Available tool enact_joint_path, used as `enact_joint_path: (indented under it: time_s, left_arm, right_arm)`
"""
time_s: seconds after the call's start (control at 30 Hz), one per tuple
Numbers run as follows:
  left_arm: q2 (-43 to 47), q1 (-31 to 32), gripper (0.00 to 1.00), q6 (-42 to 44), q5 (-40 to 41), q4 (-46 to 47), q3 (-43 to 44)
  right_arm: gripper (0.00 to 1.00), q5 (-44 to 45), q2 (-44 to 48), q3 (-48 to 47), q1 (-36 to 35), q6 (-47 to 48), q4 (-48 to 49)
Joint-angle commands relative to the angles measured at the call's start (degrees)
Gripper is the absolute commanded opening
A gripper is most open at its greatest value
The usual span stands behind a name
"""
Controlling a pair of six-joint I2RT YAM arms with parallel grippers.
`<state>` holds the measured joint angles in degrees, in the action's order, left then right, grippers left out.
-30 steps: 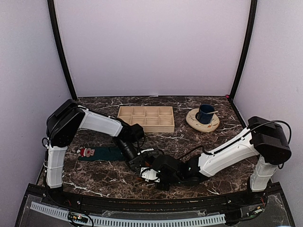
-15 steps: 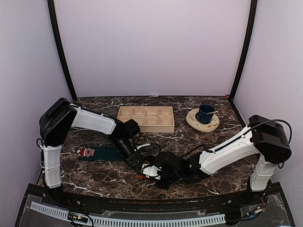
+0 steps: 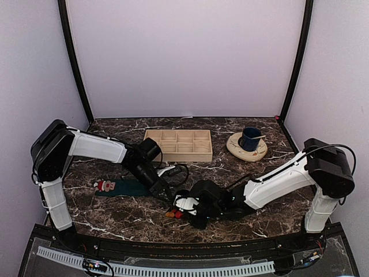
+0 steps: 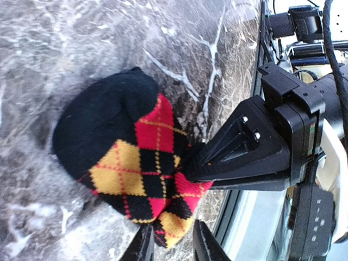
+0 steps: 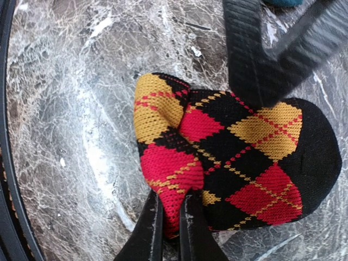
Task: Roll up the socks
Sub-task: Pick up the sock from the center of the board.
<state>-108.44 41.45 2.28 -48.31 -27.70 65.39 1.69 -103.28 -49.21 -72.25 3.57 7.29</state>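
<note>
The black sock with red and yellow argyle diamonds [image 4: 125, 163] lies bunched into a rough roll on the marble near the table's front edge [image 3: 174, 213]. My right gripper [image 5: 169, 224] is shut on a red fold at the roll's edge, and shows in the left wrist view [image 4: 217, 163] too. My left gripper [image 4: 171, 247] stands open, its fingers either side of the roll's loose tip without clamping it. From above, the left gripper [image 3: 167, 195] sits just left of the right gripper [image 3: 184, 208]. The teal sock with the Santa figure [image 3: 124, 186] lies flat to the left, partly under the left arm.
A wooden compartment tray [image 3: 177, 144] stands at the back middle. A dark blue cup [image 3: 249, 139] sits on a cream saucer [image 3: 237, 151] at the back right. The table's front rail [image 3: 173, 245] runs close in front of the argyle sock.
My left arm has shifted a little to the left, with its gripper still at the argyle sock's tip. The right gripper stays shut on the sock.
</note>
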Motion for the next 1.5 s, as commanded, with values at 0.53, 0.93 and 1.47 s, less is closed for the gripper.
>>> enact_joint_path:
  time_s: [0.53, 0.93, 1.47]
  left_arm:
    - [12.98, -0.28, 0.28, -9.73, 8.42, 21.36, -13.94]
    - [18.09, 1.77, 0.3, -11.66, 11.91, 26.96, -19.22]
    - [23.1, 9.44, 0.33, -9.47, 21.25, 28.44, -22.31]
  right_arm:
    - [0.04, -20.81, -3.48, 2.97, 8.78, -9.78, -7.24]
    - [0.04, -30.89, -6.19, 3.94, 11.06, -15.16, -3.24]
    - [0.04, -40.49, -6.23, 9.68, 14.15, -25.48, 6.09]
